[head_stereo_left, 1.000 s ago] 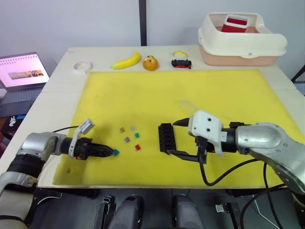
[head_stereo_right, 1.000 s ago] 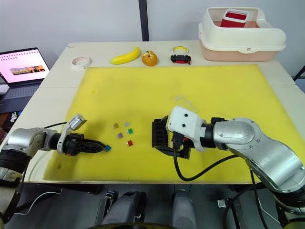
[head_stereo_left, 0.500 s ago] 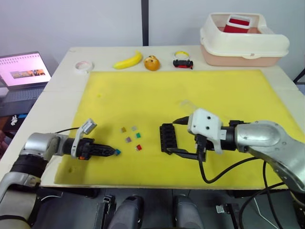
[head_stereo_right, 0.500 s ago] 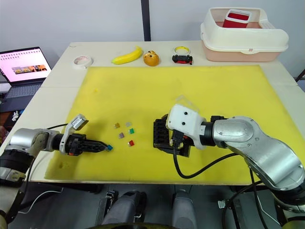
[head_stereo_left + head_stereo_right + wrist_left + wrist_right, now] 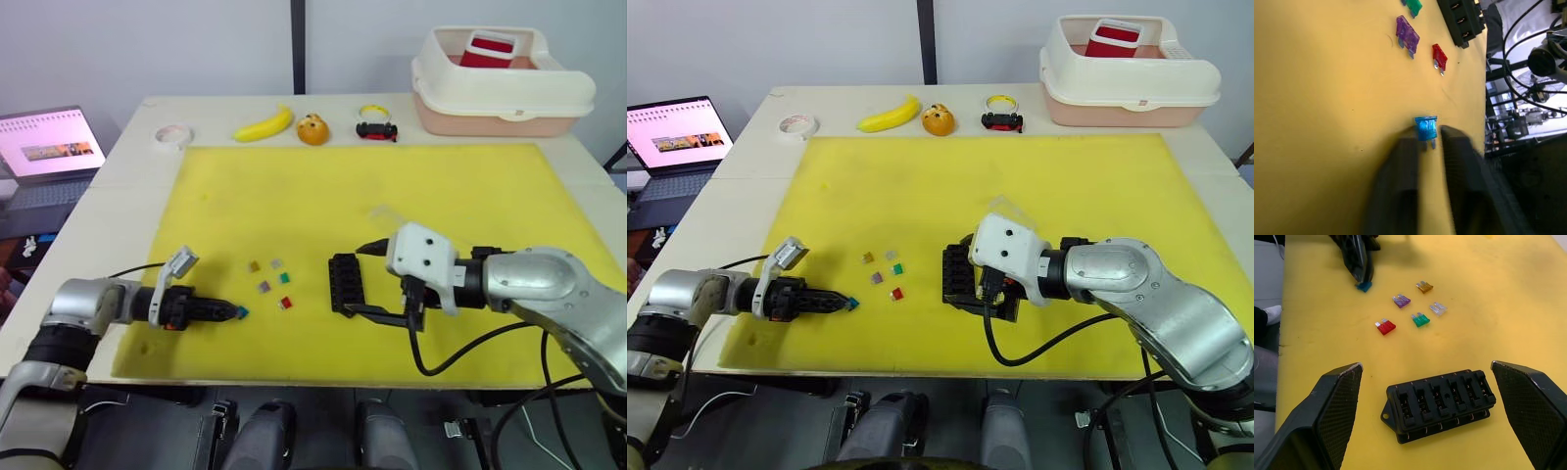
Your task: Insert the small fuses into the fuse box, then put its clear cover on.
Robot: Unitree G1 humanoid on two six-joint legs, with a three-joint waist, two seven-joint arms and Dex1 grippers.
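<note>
Left claw (image 5: pixel 1426 142): fingers pinching blue fuse (image 5: pixel 1426 128) on yellow mat (image 5: pixel 392 186). Right claw (image 5: pixel 1425 382): spread wide around fuse box (image 5: pixel 1440 404). Red fuse (image 5: pixel 1385 326), green fuse (image 5: pixel 1421 320) near fuse box.

Fuses (image 5: pixel 1401 309): 6 | fuse box (image 5: pixel 1440 404): 1 | clear cover (image 5: pixel 384 212): 1 | banana (image 5: pixel 263 124): 1 | laptop (image 5: pixel 44 144): 1 | tape rolls (image 5: pixel 171 134): 2

Black fuse box (image 5: pixel 1440 404) lies flat on the yellow mat, its slots empty. Red (image 5: pixel 1385 326), green (image 5: pixel 1421 320), purple (image 5: pixel 1401 300), tan (image 5: pixel 1424 286) and clear fuses (image 5: pixel 1438 309) lie loose nearby; the blue fuse (image 5: pixel 1426 129) sits apart. Clear cover (image 5: pixel 386 212) rests farther back.
</note>
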